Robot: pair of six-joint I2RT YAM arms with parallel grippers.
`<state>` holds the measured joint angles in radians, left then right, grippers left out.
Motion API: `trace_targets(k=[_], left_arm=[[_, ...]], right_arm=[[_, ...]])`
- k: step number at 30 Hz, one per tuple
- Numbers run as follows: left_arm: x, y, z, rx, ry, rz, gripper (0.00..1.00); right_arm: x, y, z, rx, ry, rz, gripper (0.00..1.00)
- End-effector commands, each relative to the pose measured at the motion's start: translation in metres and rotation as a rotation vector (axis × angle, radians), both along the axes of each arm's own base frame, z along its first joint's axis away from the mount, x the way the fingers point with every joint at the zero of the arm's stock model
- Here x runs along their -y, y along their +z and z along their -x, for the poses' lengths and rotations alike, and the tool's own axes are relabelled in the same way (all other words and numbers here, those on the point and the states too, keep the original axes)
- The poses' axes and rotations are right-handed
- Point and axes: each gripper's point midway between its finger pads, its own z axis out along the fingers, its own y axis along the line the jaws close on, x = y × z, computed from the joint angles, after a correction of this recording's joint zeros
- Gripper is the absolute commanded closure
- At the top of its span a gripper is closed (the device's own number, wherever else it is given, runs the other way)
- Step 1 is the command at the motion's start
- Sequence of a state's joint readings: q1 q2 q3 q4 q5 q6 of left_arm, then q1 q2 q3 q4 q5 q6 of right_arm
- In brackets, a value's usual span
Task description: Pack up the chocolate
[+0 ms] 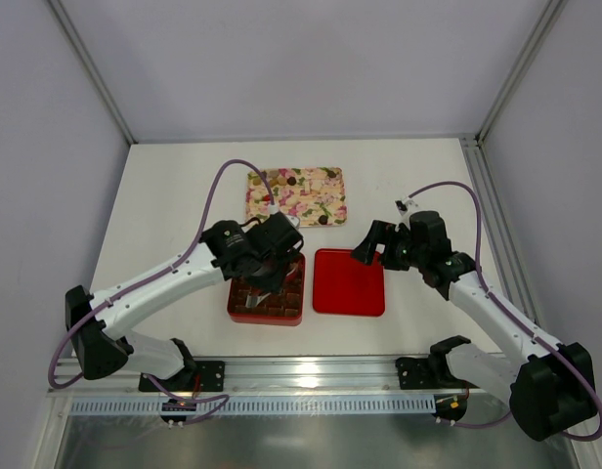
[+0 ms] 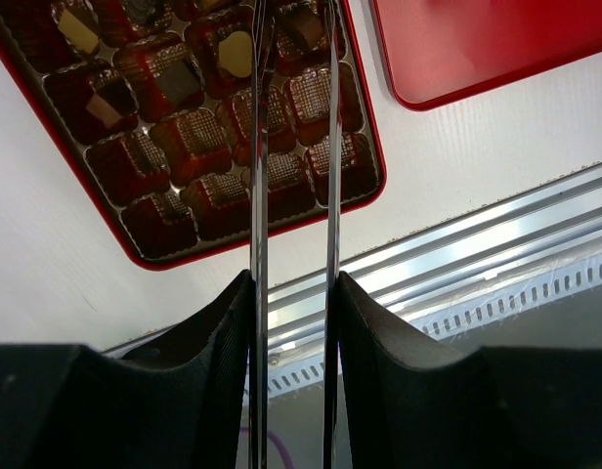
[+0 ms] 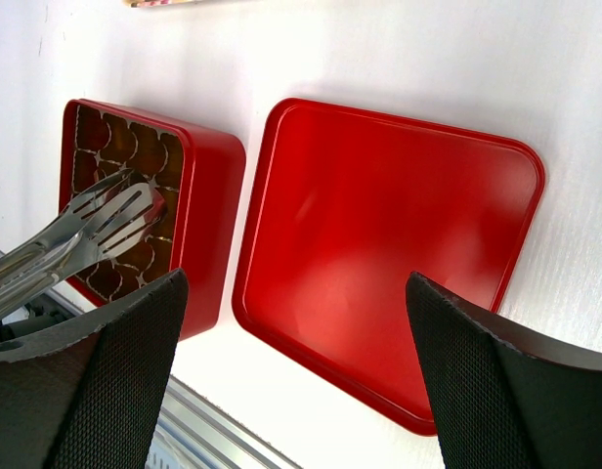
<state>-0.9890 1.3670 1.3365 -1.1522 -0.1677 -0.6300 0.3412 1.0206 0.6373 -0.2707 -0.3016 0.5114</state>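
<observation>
Left jaws clamp the tongs [image 3: 96, 220], whose tips hang over the box [image 3: 208, 225]. Right jaws stand wide, holding nothing, above the lid [image 3: 379, 244]. Chocolate [image 2: 237, 49] sits in cells ahead of the left jaws, with more on the tray [image 1: 325, 210] beyond. Pieces look light, hard, smooth and easily marked, so nip them gently across flat sides.

I see a glossy red box [image 1: 267, 319] and a plain red lid [image 1: 349, 283] to match, both on my white table [image 1: 174, 186]. The tray [image 1: 311, 200] is cream with pink and green flowers. The chocolate [image 2: 174, 83] reads dark brown, with a few paler pieces, perhaps caramel under the glare. The tongs [image 3: 106, 217] are shiny silver and the cables [image 1: 237, 162] purple.
</observation>
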Motion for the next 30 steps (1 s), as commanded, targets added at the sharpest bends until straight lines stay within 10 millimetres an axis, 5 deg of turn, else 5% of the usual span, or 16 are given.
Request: trace_targets(k=[1,9,13,23,30], left_arm=[[0.003,0.013,-0.006,0.055,0.029,0.044,0.63],[-0.019,0.051,-0.045,0.185,0.102,0.029,0.62],[-0.061,0.060,-0.102,0.213,0.272,0.053,0.61],[-0.152,0.018,-0.239,0.225,0.556,-0.005,0.60],[-0.202,-0.030,-0.291,0.193,0.698,-0.070,0.59]], right_arm=[[-0.001,0.008,-0.002,0.030,-0.007,-0.014,0.08],[-0.002,0.014,-0.003,0.045,0.007,-0.004,0.08],[-0.004,0.017,-0.004,0.048,0.026,-0.005,0.08],[-0.014,0.029,-0.011,0.059,0.094,-0.004,0.08],[-0.019,0.038,-0.018,0.071,0.125,-0.002,0.08]])
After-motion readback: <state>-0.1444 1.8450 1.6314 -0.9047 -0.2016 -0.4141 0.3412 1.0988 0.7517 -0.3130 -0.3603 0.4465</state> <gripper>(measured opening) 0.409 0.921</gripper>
